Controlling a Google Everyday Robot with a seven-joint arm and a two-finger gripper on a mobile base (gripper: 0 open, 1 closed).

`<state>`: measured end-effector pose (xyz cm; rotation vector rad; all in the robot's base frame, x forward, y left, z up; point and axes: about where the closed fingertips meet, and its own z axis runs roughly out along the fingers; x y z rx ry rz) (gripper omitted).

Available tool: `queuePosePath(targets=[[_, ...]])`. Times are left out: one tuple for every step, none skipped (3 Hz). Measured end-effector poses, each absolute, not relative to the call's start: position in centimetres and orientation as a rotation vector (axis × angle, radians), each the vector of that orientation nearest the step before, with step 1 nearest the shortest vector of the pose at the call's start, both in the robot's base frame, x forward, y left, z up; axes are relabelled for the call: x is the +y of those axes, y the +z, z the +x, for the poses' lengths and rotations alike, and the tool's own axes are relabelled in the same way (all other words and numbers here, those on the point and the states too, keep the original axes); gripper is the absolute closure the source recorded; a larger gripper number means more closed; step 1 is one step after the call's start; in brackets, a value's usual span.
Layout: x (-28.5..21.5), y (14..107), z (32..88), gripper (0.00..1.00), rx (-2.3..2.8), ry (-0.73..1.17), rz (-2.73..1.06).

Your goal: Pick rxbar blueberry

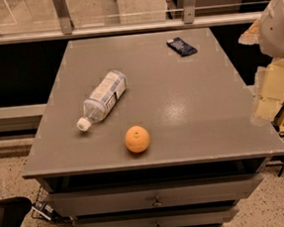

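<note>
A grey counter fills most of the frame, with drawers seen below its front edge at the bottom; its flat top is what allows all three items to lie loose and well apart. At the right edge of the frame, the gripper is held off to the side of the counter, about level with its middle, and nothing is touched by it. Whether it is spread or closed cannot be told from this angle. It is judged to be parked clear of the surface so that the items are left unobstructed before a reach is begun. A clear water bottle is laid on its side left of centre, its white cap pointed toward the lower left; lying down, it could roll if nudged. An orange is set near the front edge, below and just right of the bottle. The rxbar blueberry, the smallest thing, is laid flat in the upper right of the counter, near the far edge and well apart from the rest. The pick is judged not yet started. A reach toward the upper part of the frame would be called for, and the bar's low, flat profile would likely demand a close descent.
</note>
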<state>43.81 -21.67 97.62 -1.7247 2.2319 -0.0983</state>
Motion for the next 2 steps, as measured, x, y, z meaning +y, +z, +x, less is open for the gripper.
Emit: queuePosePath(targets=[[-21.7, 97.6, 43.9, 0.0, 2.231, -0.1, -1.72], [-23.2, 98.4, 47.3, 0.0, 2.209, -0.166, -1.561]])
